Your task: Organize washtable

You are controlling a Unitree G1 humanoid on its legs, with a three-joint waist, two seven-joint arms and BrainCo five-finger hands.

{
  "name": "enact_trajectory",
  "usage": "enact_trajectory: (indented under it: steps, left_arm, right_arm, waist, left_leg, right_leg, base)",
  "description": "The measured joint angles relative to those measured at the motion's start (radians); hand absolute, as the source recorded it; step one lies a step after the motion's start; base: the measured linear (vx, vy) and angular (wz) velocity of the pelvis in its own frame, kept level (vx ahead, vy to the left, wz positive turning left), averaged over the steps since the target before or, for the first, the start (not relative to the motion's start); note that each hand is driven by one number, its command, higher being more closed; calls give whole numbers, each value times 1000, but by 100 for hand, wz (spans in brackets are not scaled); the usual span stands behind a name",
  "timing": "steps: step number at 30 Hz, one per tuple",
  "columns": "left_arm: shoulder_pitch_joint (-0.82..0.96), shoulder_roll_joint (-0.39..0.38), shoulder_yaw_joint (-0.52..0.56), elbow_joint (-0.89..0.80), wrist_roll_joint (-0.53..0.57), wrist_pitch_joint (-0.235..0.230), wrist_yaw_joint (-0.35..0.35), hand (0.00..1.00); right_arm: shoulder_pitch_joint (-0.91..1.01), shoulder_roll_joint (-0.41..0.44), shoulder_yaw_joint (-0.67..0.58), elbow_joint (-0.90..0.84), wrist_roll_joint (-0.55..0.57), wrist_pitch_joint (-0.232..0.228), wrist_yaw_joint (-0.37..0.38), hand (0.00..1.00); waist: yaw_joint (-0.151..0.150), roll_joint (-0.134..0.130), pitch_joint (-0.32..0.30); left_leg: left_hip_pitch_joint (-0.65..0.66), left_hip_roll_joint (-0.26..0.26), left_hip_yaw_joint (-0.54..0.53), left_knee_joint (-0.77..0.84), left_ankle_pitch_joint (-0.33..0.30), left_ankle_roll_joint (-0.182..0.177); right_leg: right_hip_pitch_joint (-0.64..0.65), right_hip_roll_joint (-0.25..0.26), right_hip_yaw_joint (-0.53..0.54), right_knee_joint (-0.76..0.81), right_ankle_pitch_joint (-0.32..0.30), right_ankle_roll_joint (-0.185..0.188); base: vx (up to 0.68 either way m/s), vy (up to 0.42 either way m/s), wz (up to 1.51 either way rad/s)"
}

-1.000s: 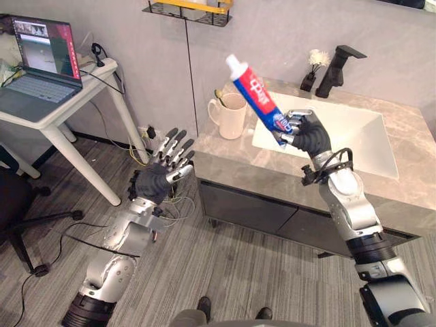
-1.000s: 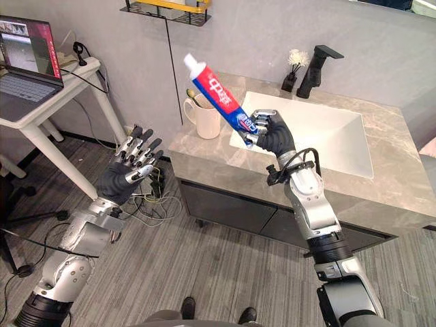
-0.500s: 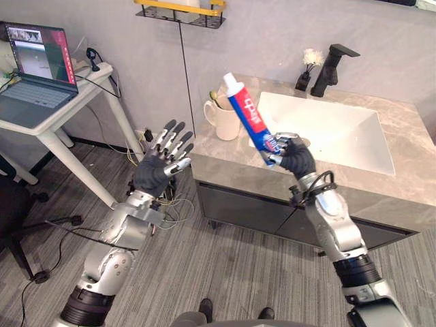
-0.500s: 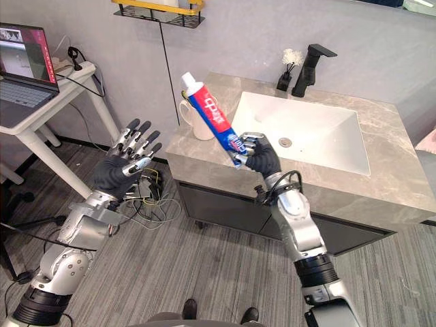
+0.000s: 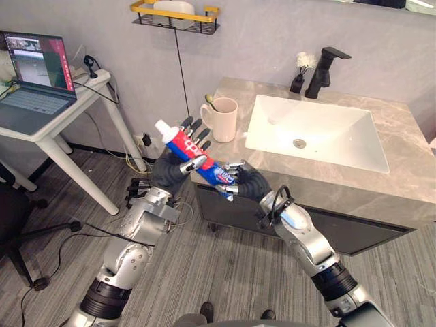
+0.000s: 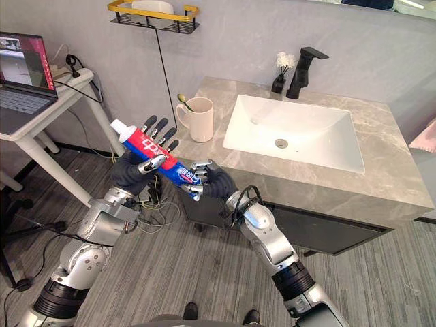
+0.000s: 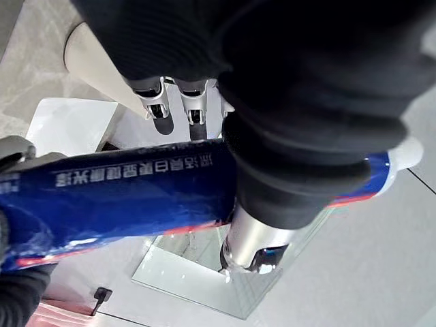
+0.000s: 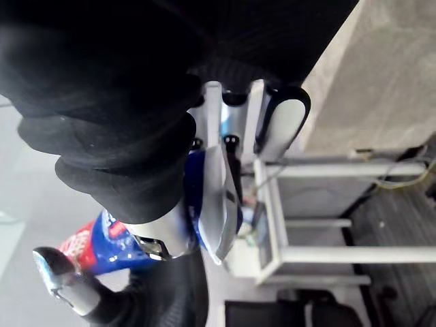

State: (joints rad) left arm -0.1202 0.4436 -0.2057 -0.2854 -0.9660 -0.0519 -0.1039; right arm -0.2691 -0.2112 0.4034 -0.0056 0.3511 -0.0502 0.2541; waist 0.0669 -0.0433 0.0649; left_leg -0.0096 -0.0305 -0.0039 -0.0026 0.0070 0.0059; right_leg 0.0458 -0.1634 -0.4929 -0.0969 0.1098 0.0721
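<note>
A tube (image 5: 197, 158) is gripped at its crimped end by the curled fingers (image 5: 230, 189) of the right hand (image 5: 246, 185).

The fingers (image 5: 195, 131) of the left hand (image 5: 170, 174) are held straight and slightly spread behind the tube's upper half, with the thumb set in front of it, so the tube is passed between them. The tube is tilted, and its white cap (image 5: 162, 127) is seen just beyond the left fingers, away from the right hand. A mug (image 5: 223, 119) is placed near, past the left fingertips, on the counter (image 5: 402, 170). A sink (image 5: 320, 129) is set further along, and a faucet (image 5: 321, 63) is found well apart behind it.
</note>
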Motion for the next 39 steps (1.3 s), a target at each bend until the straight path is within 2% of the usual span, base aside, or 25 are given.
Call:
enact_trajectory:
  steps: [4, 5, 9, 19, 20, 26, 28, 31, 33, 36, 39]
  left_arm:
    - [-29, -1, 0, 27, 0, 0, -3, 0]
    - [-35, -2, 0, 27, 0, 0, -3, 100]
    - [-37, -16, -1, 49, 0, 6, -5, 100]
    - [-37, -31, -1, 53, 3, 14, -6, 100]
    - [-37, -32, -1, 53, 3, 17, -6, 100]
    - [-71, -42, 27, 53, 37, 20, 0, 100]
    - [-103, -24, 35, 56, 41, 20, 3, 100]
    - [-239, 77, 57, 120, 125, 20, 4, 100]
    - [-434, 189, 59, 245, 178, 18, 20, 100]
    - [-637, 281, 62, 369, 193, -13, 44, 100]
    - [-762, 332, 58, 444, 193, -41, 44, 100]
  right_arm:
    - [8, 1, 2, 0, -3, 10, 8, 100]
    - [18, 1, 2, 1, -10, 10, 9, 100]
    - [41, 9, 5, 27, -17, 10, 10, 100]
    - [59, 38, -2, 38, -45, 10, 9, 100]
    - [65, 46, -2, 40, -44, 10, 7, 0]
    - [94, 57, -21, 60, -32, 11, 6, 0]
    - [123, 65, -53, 64, -17, 12, 2, 0]
    - [176, 61, -80, 69, -7, 17, 4, 0]
    - [238, 52, -81, 68, -9, 20, 10, 0]
    - [301, 42, -70, 68, -9, 30, 19, 0]
    - [340, 34, -43, 68, -9, 32, 41, 0]
  waist:
    - [-1, -1, -1]
    - [-1, -1, -4]
    - [-2, -1, -28]
    - [-1, -1, -29]
    - [-1, -1, -30]
    - [-11, -1, -30]
    - [-13, -1, -30]
    - [-5, -1, -31]
    - [-4, -1, -33]
    - [-31, -2, -36]
    - [-43, -5, -50]
  left_leg:
    - [0, 0, 0, 0, 0, 0]
    - [0, 0, 1, -2, 0, 0]
    - [0, 0, 3, -7, 0, 0]
    - [24, 2, 24, -24, 0, 0]
    - [24, 3, 29, -25, 0, 0]
    - [27, 5, 36, -26, 0, 0]
    - [28, 7, 37, -27, 0, 0]
    - [37, 12, 53, -32, -1, -1]
    - [37, 14, 60, -34, -1, -2]
    - [33, 14, 62, -35, -3, -4]
    - [10, 15, 68, -35, -3, -4]
  right_leg:
    - [0, 0, 0, 0, 0, 0]
    - [-1, 0, 0, 0, 0, 0]
    - [-5, 0, 2, 0, 0, 0]
    - [0, 1, 24, 0, 0, 0]
    - [-1, 1, 27, 0, 0, 0]
    - [-9, 3, 35, 0, 0, 0]
    - [-10, 5, 35, 0, 0, 0]
    - [-11, 11, 50, -1, 0, 0]
    - [-16, 13, 58, -1, -3, -5]
    - [-22, 11, 60, -4, -1, -3]
    - [-49, 11, 69, -5, 2, -2]
  base:
    - [0, 0, 0]
    - [0, 0, 0]
    - [4, 3, -1]
    - [1, 13, -6]
    - [26, 10, -13]
    - [4, 6, -3]
    - [-3, 2, -4]
    - [-7, 2, -15]
    - [-7, 2, -13]
    - [7, 9, -3]
    - [47, 11, -7]
